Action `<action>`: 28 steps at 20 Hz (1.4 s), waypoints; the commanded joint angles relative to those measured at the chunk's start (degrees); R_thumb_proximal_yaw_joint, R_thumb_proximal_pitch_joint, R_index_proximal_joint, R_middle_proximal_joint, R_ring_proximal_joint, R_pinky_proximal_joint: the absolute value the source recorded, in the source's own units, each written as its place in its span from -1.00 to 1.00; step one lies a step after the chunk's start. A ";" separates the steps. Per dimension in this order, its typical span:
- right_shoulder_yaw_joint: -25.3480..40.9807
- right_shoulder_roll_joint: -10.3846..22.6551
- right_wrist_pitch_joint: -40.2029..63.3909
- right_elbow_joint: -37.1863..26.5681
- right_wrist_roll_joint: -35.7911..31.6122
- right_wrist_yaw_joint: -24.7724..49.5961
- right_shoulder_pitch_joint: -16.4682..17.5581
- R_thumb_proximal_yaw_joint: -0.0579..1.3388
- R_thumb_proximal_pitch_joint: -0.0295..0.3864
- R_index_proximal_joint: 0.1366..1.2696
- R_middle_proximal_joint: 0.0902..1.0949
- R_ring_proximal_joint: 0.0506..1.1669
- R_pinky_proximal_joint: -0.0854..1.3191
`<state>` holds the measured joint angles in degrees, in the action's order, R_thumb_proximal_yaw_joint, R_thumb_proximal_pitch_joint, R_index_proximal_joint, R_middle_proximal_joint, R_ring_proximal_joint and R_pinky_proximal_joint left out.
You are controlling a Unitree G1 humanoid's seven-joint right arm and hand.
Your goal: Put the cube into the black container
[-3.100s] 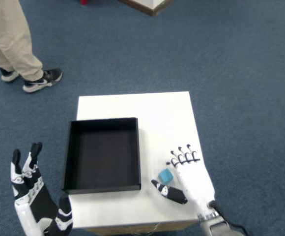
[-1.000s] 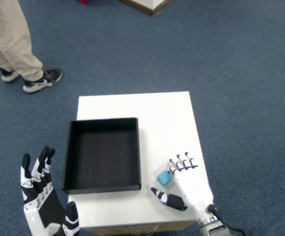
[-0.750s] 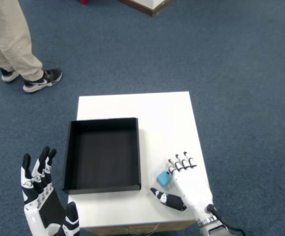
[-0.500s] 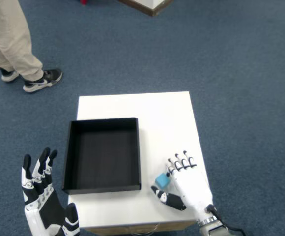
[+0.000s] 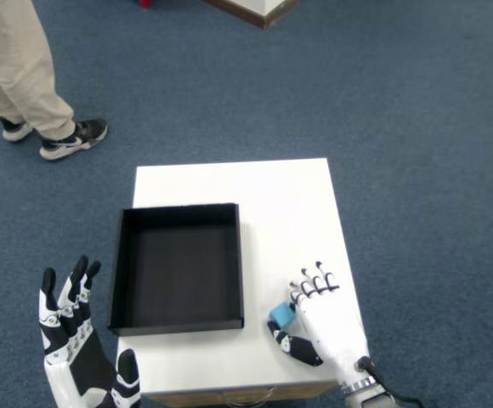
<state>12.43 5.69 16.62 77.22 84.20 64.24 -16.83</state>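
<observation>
A small blue cube [image 5: 281,315] lies on the white table [image 5: 289,204] near its front edge, just right of the black container's front right corner. My right hand [image 5: 325,319] is against the cube from the right. Its fingers [image 5: 313,285] reach straight ahead past the cube and the thumb [image 5: 287,344] touches its near side, so the cube is touched but not pinched. The black container [image 5: 240,263] is a shallow square tray with nothing in it, on the left half of the table.
My left hand [image 5: 75,344] hovers open beyond the table's front left corner. A person's legs and shoes [image 5: 59,127] stand on the blue carpet at the far left. A piece of furniture [image 5: 259,8] shows at the top edge.
The right thumb has moved in slightly against the cube's near side. The cube has shifted slightly left and nearer. The left hand has moved a little to the right and nearer.
</observation>
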 commanded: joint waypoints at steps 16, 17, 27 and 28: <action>-0.36 0.68 3.73 -1.60 -3.46 5.87 -2.24 0.77 -0.13 0.75 -0.22 -0.53 -0.67; -0.29 0.77 5.07 -2.51 -3.86 7.70 -2.40 0.77 -0.13 0.76 -0.22 -0.53 -0.67; 3.70 1.63 12.54 -7.52 -5.02 23.12 -4.29 0.80 -0.11 0.77 -0.24 -0.54 -0.70; 4.67 1.76 12.74 -8.42 -5.47 23.95 -4.74 0.80 -0.11 0.77 -0.25 -0.55 -0.71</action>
<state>17.41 6.98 27.44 71.59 80.10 84.36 -19.10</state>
